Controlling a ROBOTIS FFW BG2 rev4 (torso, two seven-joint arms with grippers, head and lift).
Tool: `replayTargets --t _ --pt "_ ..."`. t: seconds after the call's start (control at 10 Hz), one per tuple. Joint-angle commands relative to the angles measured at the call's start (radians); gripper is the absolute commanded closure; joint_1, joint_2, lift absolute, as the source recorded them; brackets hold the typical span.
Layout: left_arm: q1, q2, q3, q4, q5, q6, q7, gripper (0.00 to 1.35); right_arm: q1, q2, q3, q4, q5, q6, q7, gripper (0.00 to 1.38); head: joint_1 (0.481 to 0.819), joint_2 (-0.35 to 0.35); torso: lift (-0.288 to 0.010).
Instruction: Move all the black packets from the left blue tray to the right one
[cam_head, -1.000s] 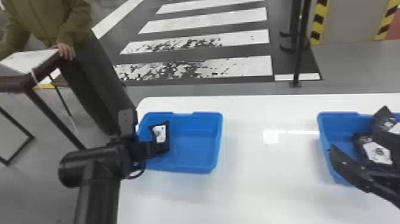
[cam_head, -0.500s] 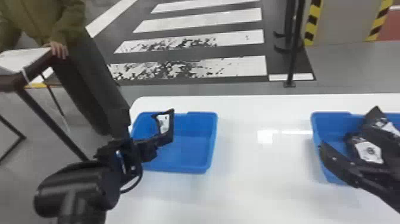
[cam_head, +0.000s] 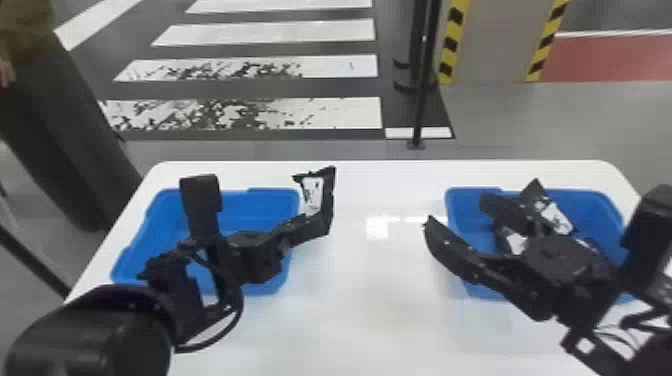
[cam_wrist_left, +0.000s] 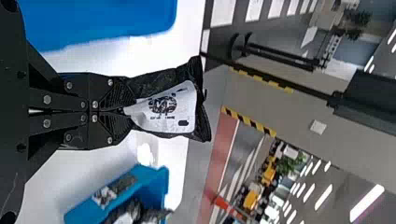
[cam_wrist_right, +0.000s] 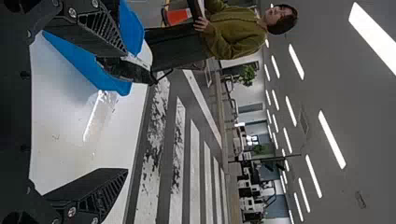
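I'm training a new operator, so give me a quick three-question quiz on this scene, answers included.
1. True or false: the left tool is shut on a black packet.
2. The fingers of the right tool are: (a) pressed together, (b) spread apart, (c) crossed.
3. Fill in: other black packets lie in the blue tray on the robot's ____ side.
Key: 1 true; 2 b; 3 right.

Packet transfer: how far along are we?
Done: black packets lie in the right tray. In hand: another packet, clamped in the left gripper. Remaining: placing that one; none visible in the left tray, though the left arm hides part.
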Motion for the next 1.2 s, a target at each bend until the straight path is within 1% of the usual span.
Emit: replayTargets --t 0.0,0.2,0.3,0.4,0.6,0.7,0.8,0.9,1.0,1.1 --pt "-0.006 0.008 -0.064 -0.017 0.044 -0.013 -0.002 1.21 -0.034 -0.004 0.026 0.036 -0.026 0.000 0.000 0.14 0.695 0.042 -0.140" --pt "-0.006 0.021 -0.134 -0.044 0.103 -0.022 -0.003 1.21 -0.095 -0.010 0.028 0.104 -0.014 -0.012 0.000 0.14 0.695 -0.008 -0.140" --pt "-0.006 0.028 -0.164 -0.064 0.121 -0.027 -0.003 1.21 -0.137 -0.019 0.026 0.146 -0.012 -0.022 0.000 0.14 0.695 -0.040 -0.140" --pt "-0.009 0.032 -0.188 -0.071 0.141 -0.030 -0.003 1.21 -0.169 -0.024 0.026 0.173 -0.006 -0.022 -0.002 0.14 0.695 -0.058 -0.140" --pt "-0.011 0.037 -0.214 -0.074 0.157 -0.030 -0.003 1.21 -0.196 -0.024 0.032 0.188 -0.018 -0.025 -0.002 0.14 0.695 -0.110 -0.140" --pt "-0.016 0.038 -0.216 -0.074 0.159 -0.025 -0.003 1.21 -0.203 -0.024 0.052 0.185 -0.036 -0.022 -0.002 0.18 0.695 -0.116 -0.140" --pt "-0.018 0.038 -0.218 -0.074 0.157 -0.022 -0.003 1.21 -0.203 -0.025 0.070 0.178 -0.062 -0.022 -0.002 0.31 0.695 -0.115 -0.140" --pt "-0.018 0.038 -0.218 -0.074 0.157 -0.022 -0.003 1.21 -0.200 -0.025 0.084 0.168 -0.070 0.020 -0.002 0.57 0.695 -0.103 -0.140" --pt "-0.018 0.037 -0.218 -0.074 0.157 -0.022 -0.003 1.21 -0.198 -0.027 0.090 0.173 -0.068 0.037 0.000 0.91 0.695 -0.088 -0.140" --pt "-0.018 0.037 -0.216 -0.074 0.157 -0.025 -0.003 1.21 -0.193 -0.027 0.090 0.173 -0.064 0.037 0.000 1.13 0.695 -0.080 -0.140"
